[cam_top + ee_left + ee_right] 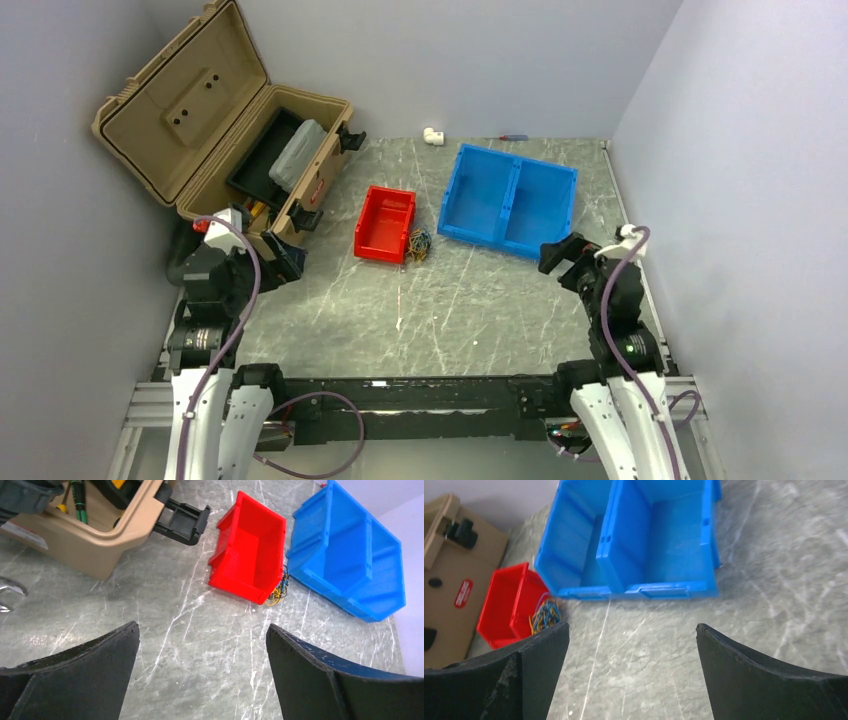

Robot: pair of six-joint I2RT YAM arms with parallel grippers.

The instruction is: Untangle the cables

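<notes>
Cables [421, 243], a small knot of hair-thin yellow, blue and dark wires, lie on the grey marbled table [450, 310] at the 4 o'clock corner of a red plastic bin [385, 224], between it and a blue two-compartment bin [512, 195]. Seen from above, an open tan hard case [185, 100] with a ribbed lid sits at 10 o'clock, a clear organiser box [297, 155] inside it. The left gripper [285, 257] hangs beside the case at 9 o'clock and the right gripper [560, 255] by the blue bin's near corner at 3 o'clock, both well apart from the wires.

From the left wrist, the left gripper [202, 630] shows its matte black curved fingers [90, 675] spread wide with nothing between them. The cables [280, 587] peek out at 1 o'clock behind the red bin's [223, 560] near corner, mostly hidden by it. This view also shows the case's black latch [182, 522] and the green and yellow tool handles [76, 500] inside the case.

From the right wrist, the right gripper [633, 627] is likewise spread wide and holds nothing. The cables [545, 617] show most clearly here, at 10 o'clock, looped against the red bin's [499, 605] outer wall, on the table rather than inside. The blue bin's [609, 540] smooth divider and a red label [462, 592] on the case are also plain.
</notes>
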